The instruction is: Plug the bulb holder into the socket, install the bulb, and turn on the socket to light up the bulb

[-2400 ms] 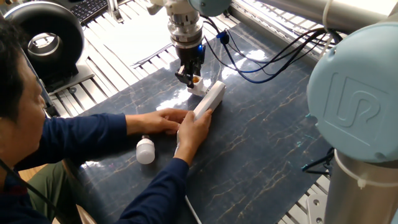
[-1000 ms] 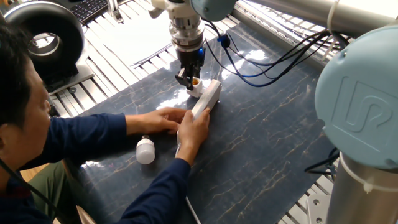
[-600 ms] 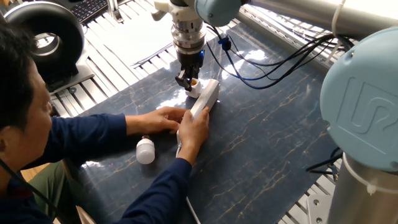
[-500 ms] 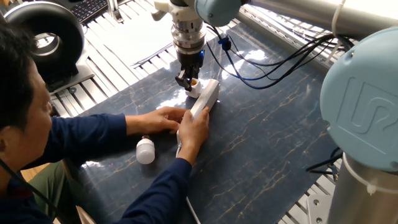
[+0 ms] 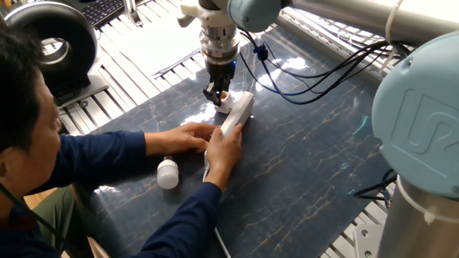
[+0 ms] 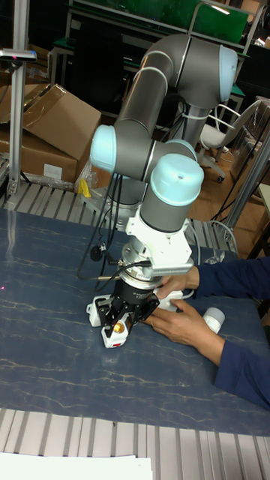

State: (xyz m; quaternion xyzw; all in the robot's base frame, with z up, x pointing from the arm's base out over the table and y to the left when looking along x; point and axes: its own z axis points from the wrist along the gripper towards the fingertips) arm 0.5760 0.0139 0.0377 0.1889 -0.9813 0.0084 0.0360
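Observation:
My gripper (image 5: 219, 93) is shut on the bulb holder (image 5: 225, 95), a small white piece whose orange opening shows between the fingers. It presses against the far end of the socket (image 5: 239, 113), a long white strip tipped on its side. A person's hands (image 5: 215, 143) hold the strip's near end. The bulb (image 5: 167, 174) lies loose on the dark table, left of those hands. In the tall fixed view the gripper (image 6: 120, 321) grips the holder (image 6: 115, 331) low over the table, and the bulb (image 6: 216, 319) lies to the right. The socket is mostly hidden there.
The person (image 5: 43, 165) leans in from the left, forearms across the table (image 5: 308, 179). Black cables (image 5: 308, 68) hang behind the wrist. My arm's large pale-blue joint (image 5: 423, 129) fills the right foreground. A black round fan (image 5: 54, 46) stands at the far left.
The gripper with the holder has edged slightly down against the strip's end. The arm's near joint has swung right. The hands and bulb have stayed put.

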